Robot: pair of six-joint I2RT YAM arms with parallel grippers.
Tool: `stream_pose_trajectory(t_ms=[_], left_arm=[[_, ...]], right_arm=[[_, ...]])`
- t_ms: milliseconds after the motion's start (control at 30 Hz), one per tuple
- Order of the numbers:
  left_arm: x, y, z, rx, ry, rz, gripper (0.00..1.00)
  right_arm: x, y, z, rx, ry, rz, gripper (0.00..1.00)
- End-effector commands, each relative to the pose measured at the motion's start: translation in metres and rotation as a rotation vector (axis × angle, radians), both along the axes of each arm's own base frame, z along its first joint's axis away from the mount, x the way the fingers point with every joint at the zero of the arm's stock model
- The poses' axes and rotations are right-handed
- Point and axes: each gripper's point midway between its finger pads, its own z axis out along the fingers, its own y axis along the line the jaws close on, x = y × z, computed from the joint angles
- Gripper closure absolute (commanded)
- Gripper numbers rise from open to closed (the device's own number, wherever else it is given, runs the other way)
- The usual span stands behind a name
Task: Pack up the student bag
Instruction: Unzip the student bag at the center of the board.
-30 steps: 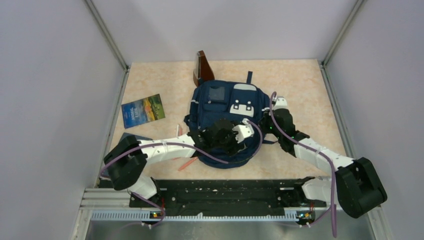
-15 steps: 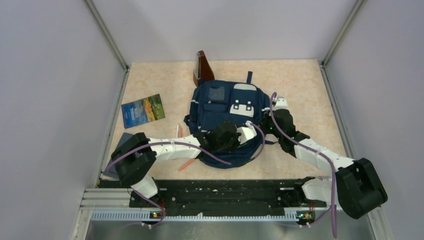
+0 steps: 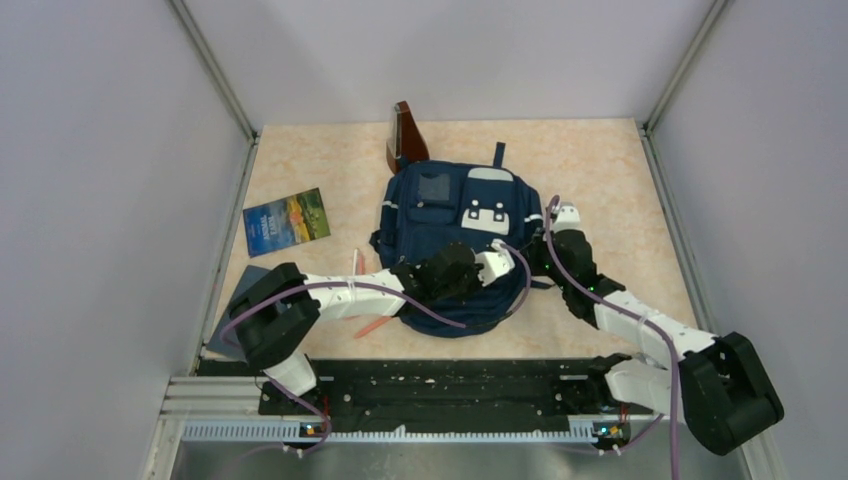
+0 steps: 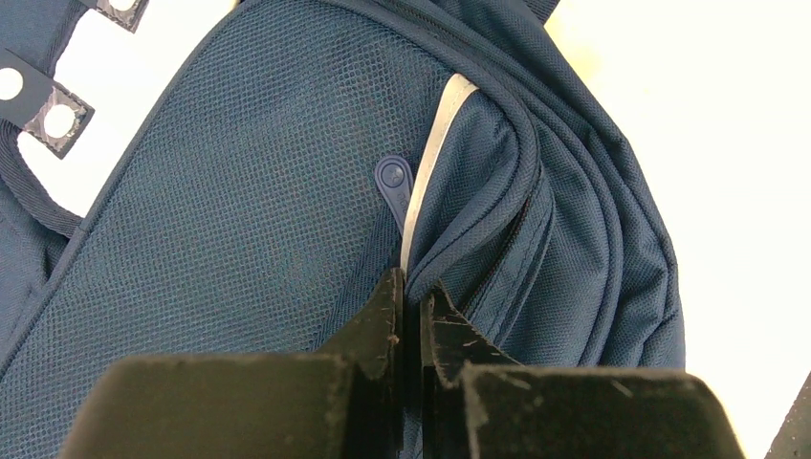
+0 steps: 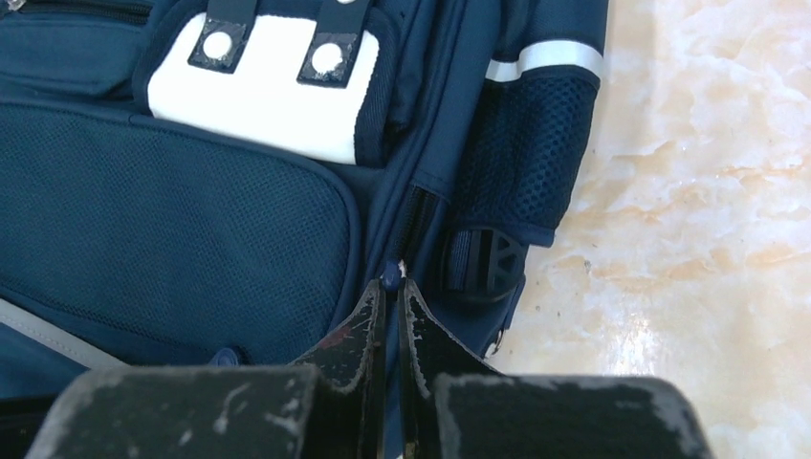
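At the centre of the overhead view, on the pale table (image 3: 600,170), lies the navy backpack (image 3: 455,215), front patches up, with a book (image 3: 287,221) well apart toward the left of the frame. Left gripper (image 4: 409,287): jaws closed, pinching a fold of the backpack's fabric at a light stripe (image 4: 430,153). Right gripper (image 5: 390,287): jaws closed on a small zip pull (image 5: 390,276) at the backpack's right edge, beside a mesh pocket (image 5: 521,163).

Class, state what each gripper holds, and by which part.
Left gripper pinches the student bag at a fold beside its pale stripe; right gripper pinches its side zipper.
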Motion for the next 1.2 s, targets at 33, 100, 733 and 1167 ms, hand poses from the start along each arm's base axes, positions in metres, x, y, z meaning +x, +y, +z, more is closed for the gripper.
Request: stream_pose_trajectory(t_ms=[33, 100, 733, 1167], left_arm=[[0.016, -0.007, 0.002, -0.063, -0.008, 0.090, 1.00], [0.019, -0.006, 0.002, -0.067, -0.015, 0.110, 1.00], [0.007, -0.001, 0.005, -0.102, 0.013, 0.080, 1.00], [-0.001, 0.003, 0.003, -0.124, 0.051, 0.072, 1.00]], right_arm=[[-0.019, 0.026, 0.009, 0.064, -0.032, 0.109, 1.00], [-0.026, 0.031, 0.005, 0.059, -0.025, 0.126, 1.00], [-0.019, -0.002, 0.020, 0.039, -0.018, -0.065, 0.87], [0.019, 0.014, 0.044, 0.093, -0.056, -0.045, 0.42]])
